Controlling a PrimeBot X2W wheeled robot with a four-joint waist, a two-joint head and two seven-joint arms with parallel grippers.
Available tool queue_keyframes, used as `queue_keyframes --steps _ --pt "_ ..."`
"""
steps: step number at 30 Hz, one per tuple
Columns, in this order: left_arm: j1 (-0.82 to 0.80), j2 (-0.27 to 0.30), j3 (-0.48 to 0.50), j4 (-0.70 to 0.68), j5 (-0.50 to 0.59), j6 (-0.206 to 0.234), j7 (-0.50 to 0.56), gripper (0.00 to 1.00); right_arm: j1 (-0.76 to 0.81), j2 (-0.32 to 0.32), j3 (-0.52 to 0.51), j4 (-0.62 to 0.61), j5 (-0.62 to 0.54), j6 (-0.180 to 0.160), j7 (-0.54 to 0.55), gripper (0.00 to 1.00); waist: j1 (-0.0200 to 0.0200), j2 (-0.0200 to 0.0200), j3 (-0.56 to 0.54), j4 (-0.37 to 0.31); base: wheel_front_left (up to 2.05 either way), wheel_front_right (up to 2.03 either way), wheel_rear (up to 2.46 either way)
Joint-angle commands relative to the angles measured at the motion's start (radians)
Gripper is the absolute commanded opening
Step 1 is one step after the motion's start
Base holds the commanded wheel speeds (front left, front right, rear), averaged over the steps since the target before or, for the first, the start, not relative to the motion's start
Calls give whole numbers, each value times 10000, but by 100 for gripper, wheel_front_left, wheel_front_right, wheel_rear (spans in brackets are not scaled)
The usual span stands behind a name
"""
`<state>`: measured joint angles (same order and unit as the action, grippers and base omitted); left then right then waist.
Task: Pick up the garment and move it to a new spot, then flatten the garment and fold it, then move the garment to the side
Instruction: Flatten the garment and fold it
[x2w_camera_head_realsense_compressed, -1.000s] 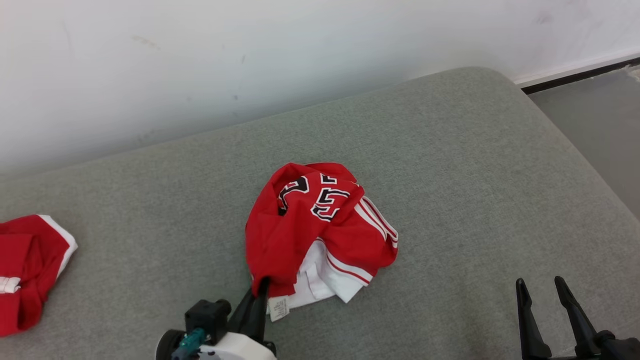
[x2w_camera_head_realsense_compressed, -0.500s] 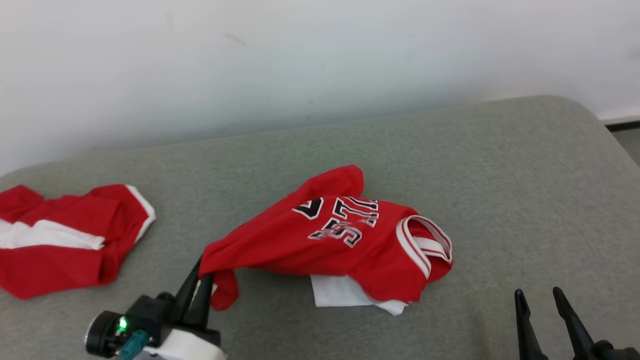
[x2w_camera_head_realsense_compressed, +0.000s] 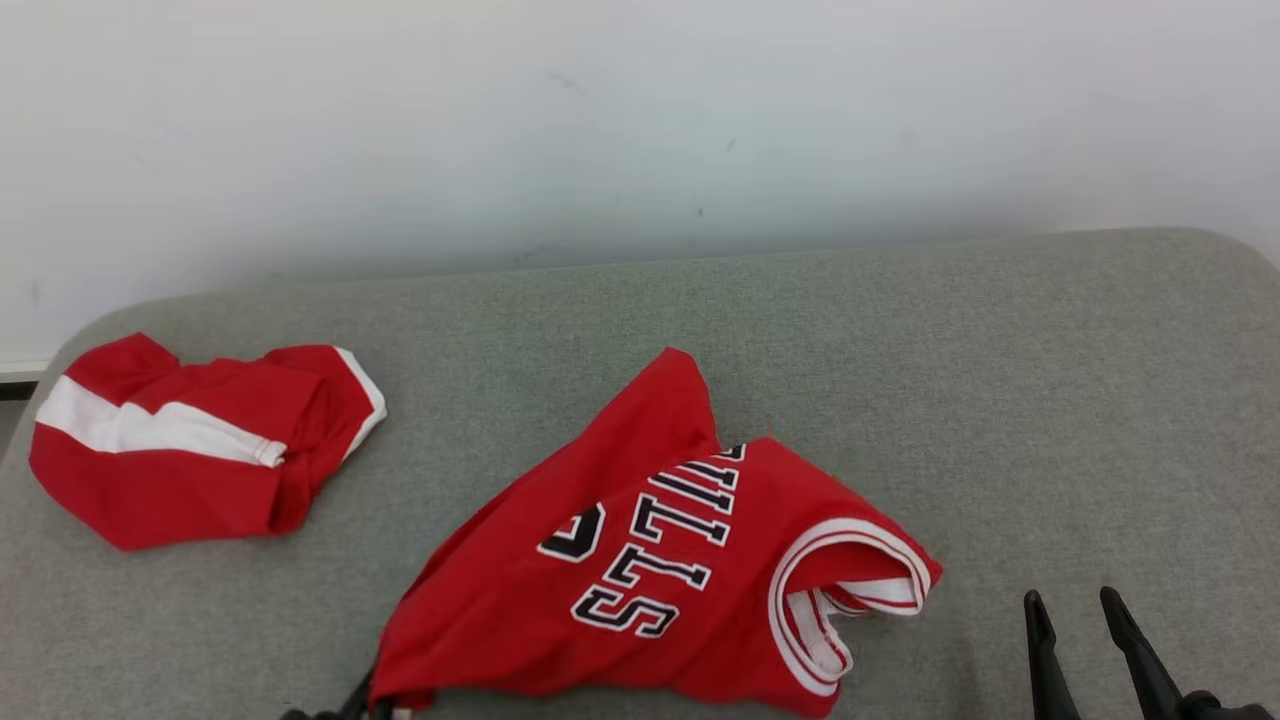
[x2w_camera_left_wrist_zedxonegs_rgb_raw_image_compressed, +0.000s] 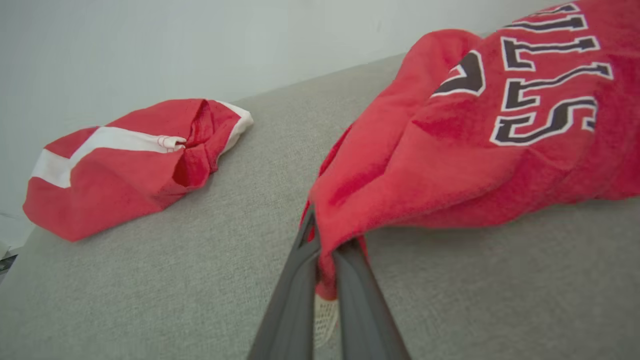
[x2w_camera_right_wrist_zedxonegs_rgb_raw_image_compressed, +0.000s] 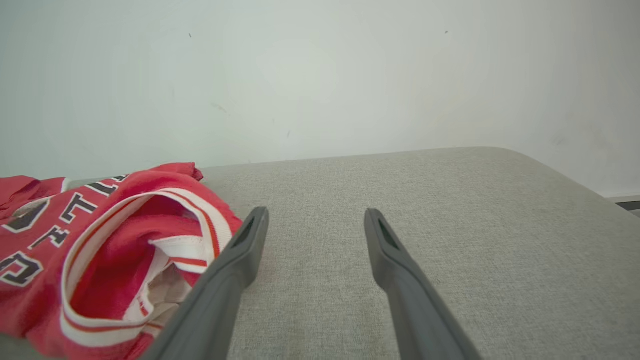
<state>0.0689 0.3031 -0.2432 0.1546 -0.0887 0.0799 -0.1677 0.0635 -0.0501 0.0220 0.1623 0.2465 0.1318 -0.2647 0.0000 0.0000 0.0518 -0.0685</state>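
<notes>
Left wrist view: left gripper (x2w_camera_left_wrist_zedxonegs_rgb_raw_image_compressed: 326, 252) clamps the garment (x2w_camera_left_wrist_zedxonegs_rgb_raw_image_compressed: 440, 150) for relocating; right gripper (x2w_camera_right_wrist_zedxonegs_rgb_raw_image_compressed: 316, 220), beside it, stands spread; next likely needs both spreading it flat.

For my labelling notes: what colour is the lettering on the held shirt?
The lettering is black, outlined white, on the red shirt; clearest in left wrist view.

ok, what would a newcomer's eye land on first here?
The bright red garment with black-and-white lettering, sprawled mid-front on the grey cushion, one corner pinched in the left gripper, its fingers shut. Next, a second red-and-white garment bunched at the cushion's left end. The right gripper hangs open beside the garment's white-trimmed opening, holding nothing.
</notes>
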Motion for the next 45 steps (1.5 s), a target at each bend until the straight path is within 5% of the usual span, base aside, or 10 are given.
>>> queue_keyframes --steps 1,2,3,4,11,17,23,32,45 --pt "86 -37 -41 105 -85 -25 22 4 29 -11 5 22 29 -22 7 100 0 0 15 -19 0 0 0" --pt "122 -81 -97 314 -167 -71 103 37 11 -12 26 31 29 -22 7 100 0 0 25 -42 0 0 0" --pt "151 -138 -139 452 -239 -129 153 85 1 -14 49 39 40 -22 5 100 0 0 36 -73 0 0 0" --pt "169 -185 -149 590 -318 -148 270 100 -11 -15 67 45 52 -22 5 100 0 0 48 -108 0 0 0" --pt "580 -224 224 148 -917 172 1523 100 63 -13 -63 38 71 -22 7 100 0 0 116 -294 0 0 0" --pt "1113 118 857 -1587 -1272 719 3173 100 2 -12 -106 -2 121 -22 7 100 0 0 208 -356 0 0 0" --pt "578 264 846 -3647 -1217 783 3783 100 -251 -16 18 -5 118 -22 6 100 0 0 360 -529 0 0 0" --pt "-939 -99 -413 -4657 -707 331 4430 100 -414 -14 97 37 171 -22 6 100 0 0 529 -1257 0 0 0" --pt "-3468 -1316 -3117 -2245 11 -1168 4765 100 -819 -14 351 87 392 -22 7 100 0 0 988 -2391 0 0 0"
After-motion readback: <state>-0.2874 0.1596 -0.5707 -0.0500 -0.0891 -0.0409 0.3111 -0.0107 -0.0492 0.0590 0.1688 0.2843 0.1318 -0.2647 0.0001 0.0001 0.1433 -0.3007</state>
